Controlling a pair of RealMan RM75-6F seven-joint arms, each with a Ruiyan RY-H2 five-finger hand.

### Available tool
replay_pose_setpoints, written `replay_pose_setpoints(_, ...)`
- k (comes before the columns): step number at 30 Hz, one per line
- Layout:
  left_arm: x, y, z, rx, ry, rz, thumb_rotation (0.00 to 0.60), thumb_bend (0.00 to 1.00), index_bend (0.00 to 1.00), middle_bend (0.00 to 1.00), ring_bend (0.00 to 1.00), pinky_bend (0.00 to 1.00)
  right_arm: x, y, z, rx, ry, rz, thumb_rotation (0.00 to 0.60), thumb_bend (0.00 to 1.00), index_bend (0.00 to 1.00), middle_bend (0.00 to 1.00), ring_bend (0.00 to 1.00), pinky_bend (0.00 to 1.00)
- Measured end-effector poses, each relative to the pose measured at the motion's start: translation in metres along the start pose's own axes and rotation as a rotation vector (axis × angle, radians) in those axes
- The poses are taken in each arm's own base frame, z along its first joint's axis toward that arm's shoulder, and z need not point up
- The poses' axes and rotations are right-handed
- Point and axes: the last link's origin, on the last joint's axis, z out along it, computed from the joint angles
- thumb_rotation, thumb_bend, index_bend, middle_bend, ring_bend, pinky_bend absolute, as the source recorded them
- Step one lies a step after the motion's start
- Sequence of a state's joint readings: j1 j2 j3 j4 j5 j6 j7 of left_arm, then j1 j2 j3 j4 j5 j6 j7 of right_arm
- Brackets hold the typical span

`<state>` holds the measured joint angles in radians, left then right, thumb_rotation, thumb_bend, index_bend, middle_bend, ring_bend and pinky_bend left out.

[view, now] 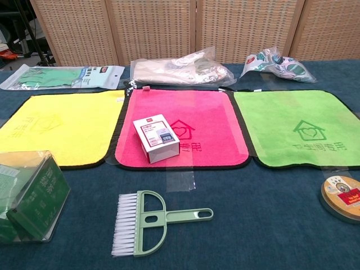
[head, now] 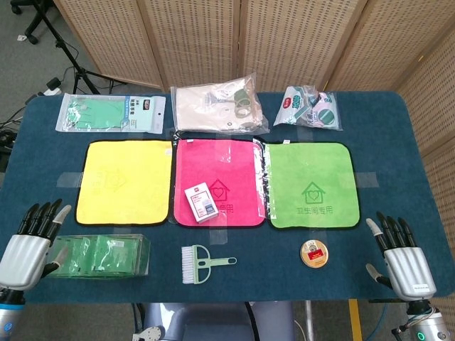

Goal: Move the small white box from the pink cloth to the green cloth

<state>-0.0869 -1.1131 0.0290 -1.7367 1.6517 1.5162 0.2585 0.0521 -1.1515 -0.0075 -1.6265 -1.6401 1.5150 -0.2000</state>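
Observation:
The small white box (head: 201,202) (view: 156,138) lies on the front left part of the pink cloth (head: 217,158) (view: 197,112). To its right is the green cloth (head: 309,183) (view: 298,126), bare. My left hand (head: 28,245) hovers at the table's front left corner, fingers apart and holding nothing. My right hand (head: 400,258) is at the front right corner, also spread and empty. Both are far from the box. The chest view shows neither hand.
A yellow cloth (head: 124,180) lies left of the pink one. A green packet box (head: 99,256), a green brush (head: 202,263) and a round tin (head: 314,253) sit along the front. Bagged items (head: 217,106) line the back edge.

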Motion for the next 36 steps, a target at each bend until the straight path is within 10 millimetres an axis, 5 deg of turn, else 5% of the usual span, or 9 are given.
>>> replay_pose_setpoints(6, 0.0, -0.002, -0.001, 0.005, -0.002, -0.003, 0.6, 0.32, 0.0, 0.0, 0.0, 0.0, 0.001, -0.004, 0.004, 0.036, 0.019, -0.004, 0.6, 0.26, 0.0, 0.0, 0.0, 0.0)
replay_pose_setpoints(15, -0.007, -0.007, 0.009, 0.033, -0.033, -0.007, 0.6, 0.35, 0.0, 0.0, 0.0, 0.0, 0.008, -0.017, 0.04, 0.099, 0.043, -0.13, 0.6, 0.39, 0.0, 0.0, 0.0, 0.0)
replay_pose_setpoints(27, -0.011, -0.006, 0.017, 0.041, -0.045, -0.017, 0.6, 0.35, 0.0, 0.0, 0.0, 0.0, 0.029, -0.077, 0.125, 0.247, 0.063, -0.424, 0.6, 0.4, 0.0, 0.0, 0.0, 0.0)
replay_pose_setpoints(36, -0.012, -0.009, 0.019, 0.051, -0.052, -0.026, 0.6, 0.35, 0.0, 0.0, 0.0, 0.0, 0.032, -0.124, 0.156, 0.325, 0.078, -0.616, 0.6, 0.41, 0.01, 0.0, 0.0, 0.0)
